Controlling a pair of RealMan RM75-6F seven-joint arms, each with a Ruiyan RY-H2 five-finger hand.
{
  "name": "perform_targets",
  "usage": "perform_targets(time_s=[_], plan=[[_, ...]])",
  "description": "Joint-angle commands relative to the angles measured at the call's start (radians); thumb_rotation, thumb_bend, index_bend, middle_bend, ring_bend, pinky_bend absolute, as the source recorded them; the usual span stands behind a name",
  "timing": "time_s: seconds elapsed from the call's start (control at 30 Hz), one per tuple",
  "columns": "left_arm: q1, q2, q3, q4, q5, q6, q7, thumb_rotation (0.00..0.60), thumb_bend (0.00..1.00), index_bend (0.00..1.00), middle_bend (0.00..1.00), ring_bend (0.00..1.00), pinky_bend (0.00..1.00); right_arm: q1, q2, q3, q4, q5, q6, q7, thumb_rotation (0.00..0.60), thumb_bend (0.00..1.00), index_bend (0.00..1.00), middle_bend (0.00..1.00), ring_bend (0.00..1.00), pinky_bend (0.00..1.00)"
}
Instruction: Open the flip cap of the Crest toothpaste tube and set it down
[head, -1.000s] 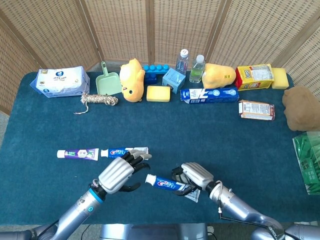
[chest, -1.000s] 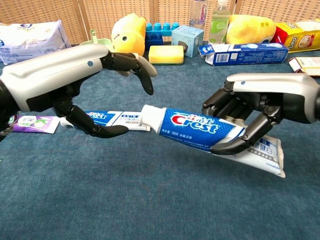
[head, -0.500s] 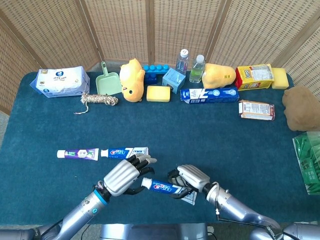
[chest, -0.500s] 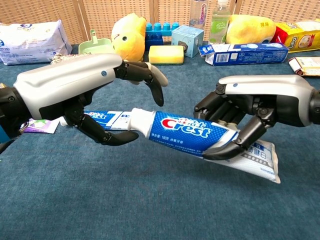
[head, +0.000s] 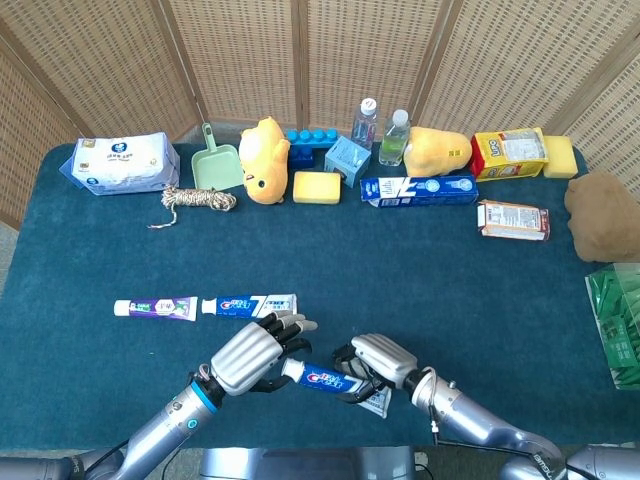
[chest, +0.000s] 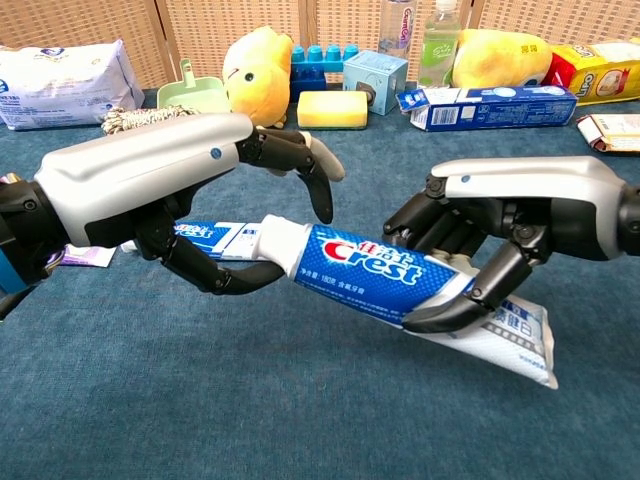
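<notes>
My right hand (chest: 520, 200) grips the blue Crest toothpaste tube (chest: 370, 265) toward its crimped end and holds it level above the table, its crimped end pointing right. The white flip cap (chest: 277, 243) points left and looks closed. My left hand (chest: 150, 185) surrounds the cap end with fingers spread: the thumb curls just under the cap and the other fingers arch above it without touching. In the head view the tube (head: 325, 379) lies between the left hand (head: 245, 355) and the right hand (head: 380, 357), near the table's front edge.
Two other toothpaste tubes (head: 250, 304) (head: 155, 307) lie on the blue cloth just behind my left hand. Along the back stand a wipes pack (head: 120, 163), a green dustpan (head: 215, 165), a yellow plush (head: 264, 147), bottles (head: 365, 120) and a toothpaste box (head: 418, 188). A green basket (head: 618, 320) sits at the right edge.
The two hands have come closer together and nearer the front edge. The tube's cap, earlier just short of the left hand, now sits between its thumb and fingers.
</notes>
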Motion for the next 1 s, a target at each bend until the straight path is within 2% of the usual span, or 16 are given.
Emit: perform_targets(time_s=[0.03,0.4,1.0], plan=[[-0.002,0.001,0.001,0.0,0.001,0.003,-0.004,0.6,0.36,0.36,0.22,0.17,0.18,0.002,0.0,-0.001,0.0,0.002,-0.003,-0.001,0.6,0.39,0.87,0.78,0.73,0.78],[-0.008,0.004,0.007,0.004,0.004,0.015,-0.013,0.6,0.41,0.36,0.22,0.18,0.18,0.01,0.001,-0.014,0.009,0.012,-0.01,-0.02,0.6,0.39,0.87,0.78,0.73,0.79],[-0.014,0.011,0.012,0.003,0.003,0.03,-0.024,0.6,0.41,0.38,0.22,0.18,0.18,0.024,-0.011,-0.029,0.018,0.045,0.0,-0.118,0.6,0.41,0.87,0.78,0.74,0.79]])
